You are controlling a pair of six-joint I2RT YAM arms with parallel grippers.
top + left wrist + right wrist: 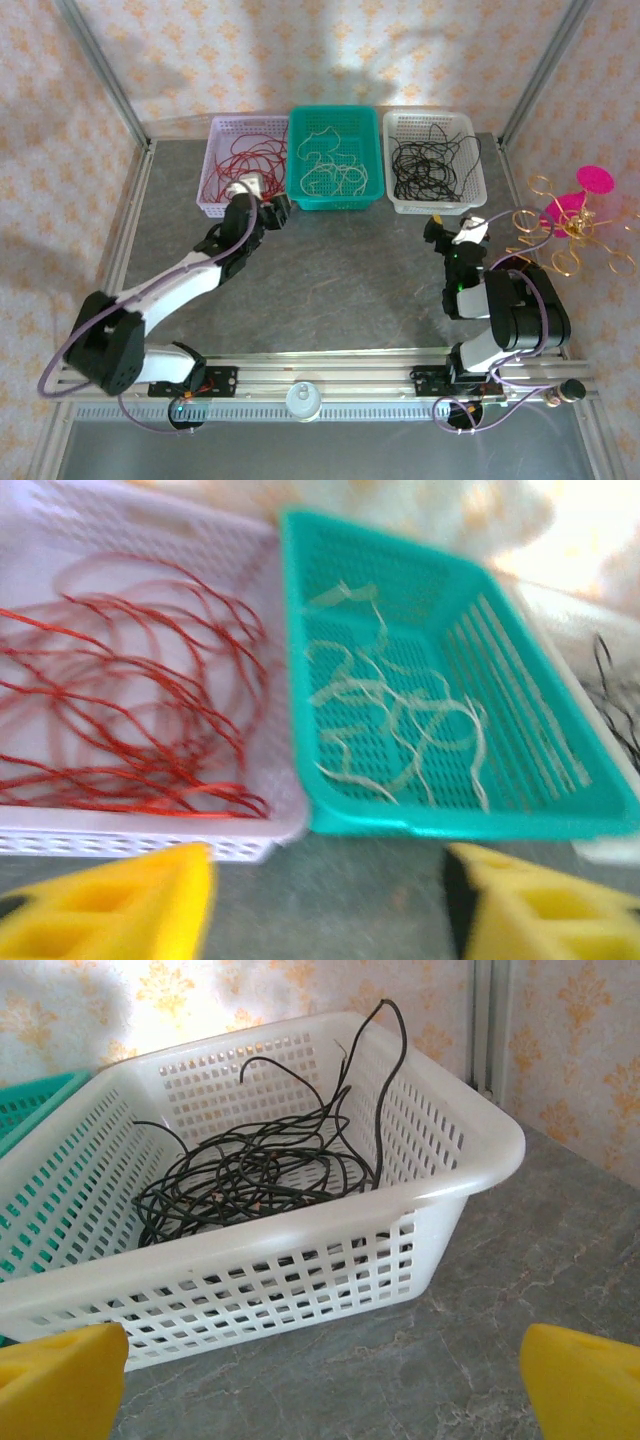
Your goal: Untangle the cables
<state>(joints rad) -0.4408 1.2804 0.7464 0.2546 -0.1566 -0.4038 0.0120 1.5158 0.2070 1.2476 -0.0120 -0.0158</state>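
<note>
Red cables [130, 710] lay in a pale lilac basket [130, 840], white cables [400, 720] in a teal basket [450, 825] and black cables [250, 1180] in a white basket [300, 1280]. The three stood side by side along the far edge of the desk [340, 280], and one black end arched above its basket's rim. The left end effector [330, 900] hovered just before the lilac and teal baskets, its yellow fingers [110, 910] spread and empty. The right end effector [320, 1380], likewise released with nothing between its fingers, faced the white basket over bare desk. A gold wire ornament [560, 225] with a pink top stood at far right.
</note>
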